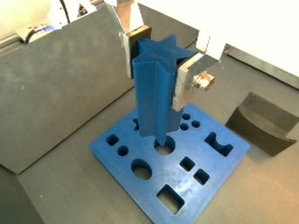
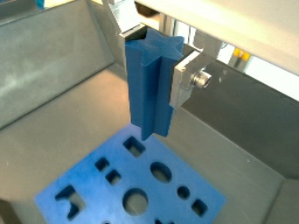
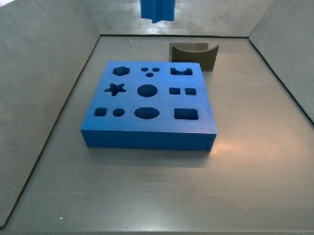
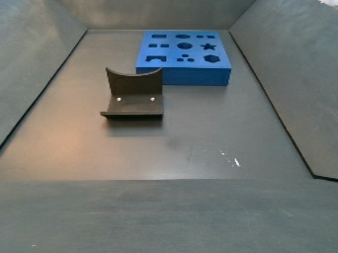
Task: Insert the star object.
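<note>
Grey worktop (image 3: 245, 174) with walls, gripper (image 1: 163, 51) raised above the holed block (image 3: 153, 128), fingers (image 1: 131, 48) clamped on the upright star object (image 1: 156, 87), olive curved block (image 3: 193, 55) beyond.

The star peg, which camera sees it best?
A wrist view shows the star object best: its whole length and star-shaped top, clamped in the gripper above the holed block. Both wrist views show it held. A side view shows only its lower end; the remaining side view misses it.
</note>
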Controlling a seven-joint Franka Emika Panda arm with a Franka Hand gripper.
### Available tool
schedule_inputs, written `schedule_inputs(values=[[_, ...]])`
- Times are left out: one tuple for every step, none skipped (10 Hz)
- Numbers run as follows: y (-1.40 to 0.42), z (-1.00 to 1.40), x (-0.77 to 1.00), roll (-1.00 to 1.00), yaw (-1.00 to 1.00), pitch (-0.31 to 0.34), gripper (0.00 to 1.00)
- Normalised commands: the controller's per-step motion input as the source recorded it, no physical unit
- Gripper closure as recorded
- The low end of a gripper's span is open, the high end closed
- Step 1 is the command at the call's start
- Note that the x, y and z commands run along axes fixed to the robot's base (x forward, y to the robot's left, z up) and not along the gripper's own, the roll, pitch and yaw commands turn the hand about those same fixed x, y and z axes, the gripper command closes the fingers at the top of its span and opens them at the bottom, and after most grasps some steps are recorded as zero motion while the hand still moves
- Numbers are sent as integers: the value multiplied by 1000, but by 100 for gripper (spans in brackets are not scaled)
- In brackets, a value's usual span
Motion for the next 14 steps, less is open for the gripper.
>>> schedule_inputs(values=[[440, -1000, -423, 41, 74, -84, 100], [400, -1000, -343, 49, 37, -107, 100], [309, -1000, -320, 33, 0, -104, 100], [220, -851, -440, 0, -109, -203, 100], [186, -714, -480, -9, -246, -247, 100], [214, -723, -377, 0, -191, -237, 100], [257, -740, -217, 10, -51, -229, 100], [134, -743, -120, 26, -3, -220, 100], [80, -643, -143, 40, -43, -190, 100], [34, -417, -89, 84, -91, -76, 100], [40, -283, -91, 126, -126, -1, 100], [63, -183, -46, 57, -149, 0, 100], [29, -160, -29, 70, -157, 0, 100], [0, -206, -89, 127, 0, 7, 100]])
